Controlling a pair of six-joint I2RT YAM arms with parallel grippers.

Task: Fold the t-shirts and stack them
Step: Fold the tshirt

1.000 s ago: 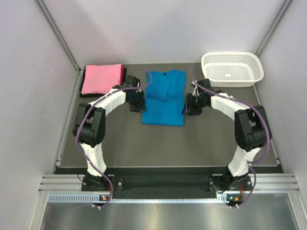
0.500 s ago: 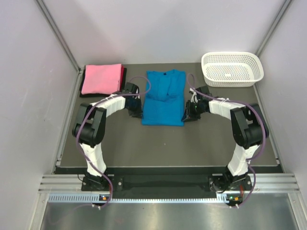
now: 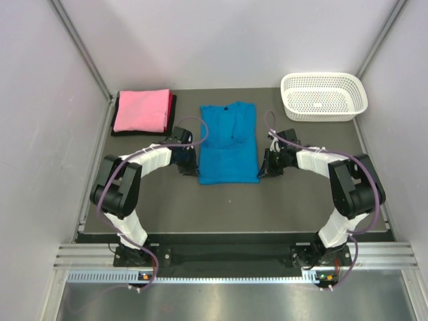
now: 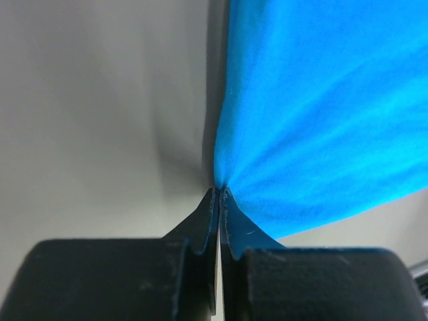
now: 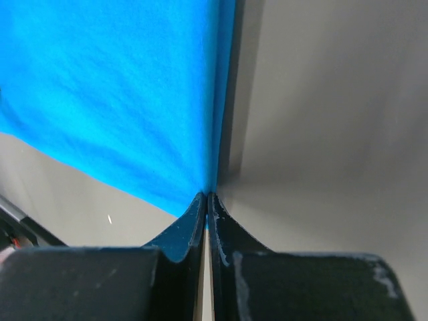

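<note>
T-shirt (image 3: 229, 150), turquoise, lies lengthwise near-to-far, collar (image 3: 231, 105) at the far end.

Both arms reach forward and bend inward, wrists down low, pretty much mirror images. The left arm (image 3: 144, 157) curls in from the left and the right arm (image 3: 321, 158) from the right, elbows pushed outward. The left gripper (image 4: 219, 194) is clamped tight, fingers flat together, nipping the left edge of the turquoise t-shirt (image 3: 229, 144) toward its near end. The right gripper (image 5: 207, 197) is the same deal on the right edge: jaws pressed together, cloth caught at the tips.
</note>
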